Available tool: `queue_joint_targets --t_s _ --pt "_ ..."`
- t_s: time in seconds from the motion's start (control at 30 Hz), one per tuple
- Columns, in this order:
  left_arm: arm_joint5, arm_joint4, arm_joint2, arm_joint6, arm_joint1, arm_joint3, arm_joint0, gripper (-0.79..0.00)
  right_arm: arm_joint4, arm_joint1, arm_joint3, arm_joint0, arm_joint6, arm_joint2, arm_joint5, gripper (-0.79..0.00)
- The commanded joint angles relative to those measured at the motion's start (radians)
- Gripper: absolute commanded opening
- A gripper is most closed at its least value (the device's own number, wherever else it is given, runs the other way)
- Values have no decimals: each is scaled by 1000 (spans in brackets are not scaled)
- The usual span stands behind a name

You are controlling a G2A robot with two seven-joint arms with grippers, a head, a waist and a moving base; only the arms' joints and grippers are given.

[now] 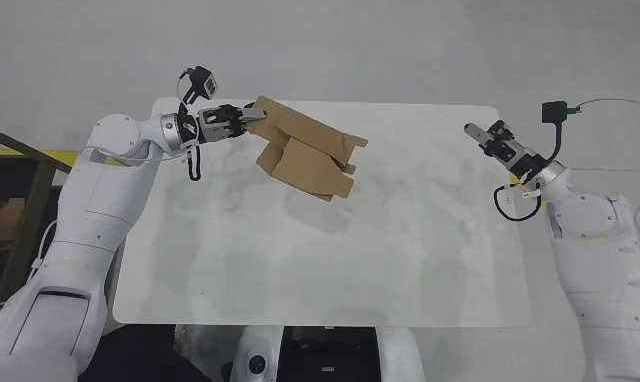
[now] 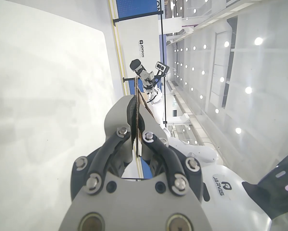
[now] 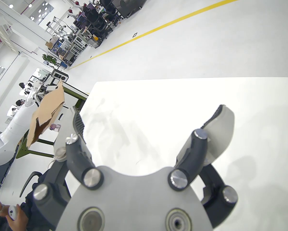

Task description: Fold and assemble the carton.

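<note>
Carton (image 1: 305,152) (creased brown cardboard) clamped in left gripper (image 1: 250,115) | right gripper (image 1: 472,131) spread apart

- One carton (image 1: 305,147): a single brown cardboard piece, partly folded.
- One bench (image 1: 400,252), white, with rounded corners.
- Two tools, one on each arm: the left tool (image 1: 252,115) and the right tool (image 1: 472,131).
- Two fingers (image 3: 221,121) on each tool, four in all.
</note>
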Motion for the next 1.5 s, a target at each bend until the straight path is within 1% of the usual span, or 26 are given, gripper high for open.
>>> queue_joint_targets --t_s 0.0,0.4,0.47,0.53,0.6,0.67,0.8,0.9,0.97,1.07,1.17,1.3,1.47 --pt "0 0 0 0 0 0 0 -785 0 0 0 0 0 0 0 0" --pt "0 0 0 0 0 0 0 -785 0 0 0 0 0 0 0 0" --pt "0 0 0 0 0 0 0 -785 22 -1 -8 -11 -3 -4 -2 0" --pt "-1 5 1 5 0 -3 3 -785 21 1 -17 -17 22 -7 0 0" --pt "-22 68 17 29 0 -33 21 -785 66 0 -29 -21 65 -24 -22 0" --pt "-45 119 26 47 -1 -37 28 -785 99 0 -39 -18 126 -45 -41 0" --pt "-61 134 45 54 -8 5 19 -785 228 -2 -41 4 287 -107 -66 0" --pt "-95 143 61 17 -14 39 1 -785 299 -4 -27 32 404 -161 -60 0" --pt "-120 128 73 -31 -19 59 -10 -785 346 -8 -10 52 477 -201 -48 0" --pt "-162 133 89 -91 -24 86 -28 -785 420 -15 24 84 556 -254 -48 0" --pt "-198 159 107 -98 -30 105 -42 -785 485 -23 61 119 633 -305 -46 0" --pt "-231 165 138 -143 -40 114 -56 -785 511 -34 97 162 674 -373 -22 0" --pt "-249 159 173 -186 -54 115 -70 -785 602 -42 121 199 697 -443 1 0"
